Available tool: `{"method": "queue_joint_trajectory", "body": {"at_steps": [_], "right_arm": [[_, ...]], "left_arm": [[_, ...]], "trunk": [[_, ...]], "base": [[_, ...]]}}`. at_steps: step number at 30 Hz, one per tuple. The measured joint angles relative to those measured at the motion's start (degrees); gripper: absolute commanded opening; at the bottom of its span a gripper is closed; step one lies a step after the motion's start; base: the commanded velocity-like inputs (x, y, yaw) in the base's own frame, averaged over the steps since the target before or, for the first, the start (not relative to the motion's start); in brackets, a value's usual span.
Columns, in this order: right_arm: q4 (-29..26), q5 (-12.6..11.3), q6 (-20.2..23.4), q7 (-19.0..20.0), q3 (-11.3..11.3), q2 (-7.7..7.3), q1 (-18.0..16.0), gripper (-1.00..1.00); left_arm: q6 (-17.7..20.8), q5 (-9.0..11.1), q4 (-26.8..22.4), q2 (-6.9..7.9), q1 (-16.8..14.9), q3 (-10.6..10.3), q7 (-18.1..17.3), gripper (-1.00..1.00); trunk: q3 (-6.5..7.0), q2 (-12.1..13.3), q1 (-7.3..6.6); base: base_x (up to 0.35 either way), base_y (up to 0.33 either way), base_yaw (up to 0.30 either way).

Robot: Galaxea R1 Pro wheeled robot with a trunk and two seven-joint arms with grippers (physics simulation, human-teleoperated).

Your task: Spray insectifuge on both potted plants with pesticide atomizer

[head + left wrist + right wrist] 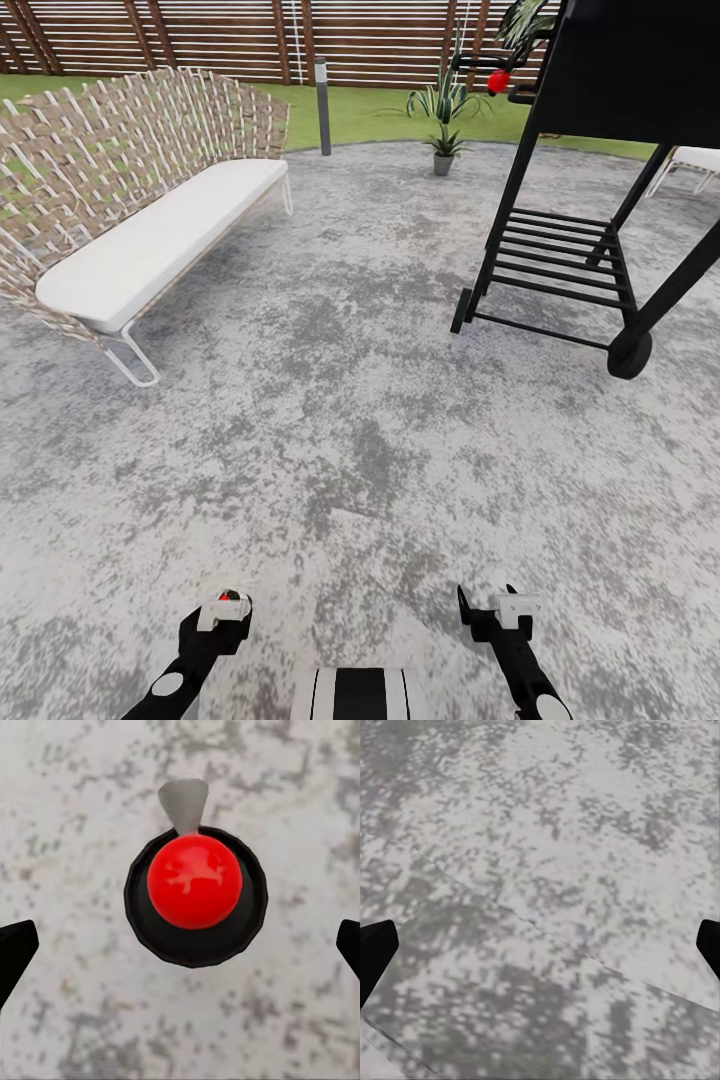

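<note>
Nearest me, my left tool (222,612) and right tool (492,605) hang low over the grey stone patio (330,430), one on each side of my trunk. In both wrist views I see the dark fingertips (13,952) at opposite edges of the picture with only bare stone between them in the right one, so both tools are spread wide and pinch nothing. Under the left tool the wrist view shows a red ball (194,886) sitting in a round black base (196,945) with a grey stub beside it; I cannot tell what it is.

Further out on the left stands a wicker sofa (120,150) with a white cushion (165,240). On the right stands the black grill (600,150), with a slatted lower shelf and a wheel (629,353).

At the far edge of the patio, well apart from both tools and just left of the grill, one potted plant (444,150) sits in a small grey pot. A grey lamp post (322,105) rises to its left. Behind them are the lawn (370,110) and the brown slatted fence (250,40).
</note>
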State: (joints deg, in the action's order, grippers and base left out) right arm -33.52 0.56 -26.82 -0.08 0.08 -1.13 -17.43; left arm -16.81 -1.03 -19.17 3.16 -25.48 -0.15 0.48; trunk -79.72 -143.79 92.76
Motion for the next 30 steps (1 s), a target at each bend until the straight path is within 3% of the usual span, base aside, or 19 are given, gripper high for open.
{"method": "queue_joint_trajectory", "body": {"at_steps": [30], "right_arm": [[0.00, 0.00, 0.00, 0.01, 0.00, 0.00, 0.00, 1.00]], "left_arm": [[-0.05, -0.08, 0.14, -0.01, 0.02, -0.02, 0.00, 1.00]], "trunk": [[0.00, 0.00, 0.01]], "base": [[0.020, -0.006, 0.000]]}}
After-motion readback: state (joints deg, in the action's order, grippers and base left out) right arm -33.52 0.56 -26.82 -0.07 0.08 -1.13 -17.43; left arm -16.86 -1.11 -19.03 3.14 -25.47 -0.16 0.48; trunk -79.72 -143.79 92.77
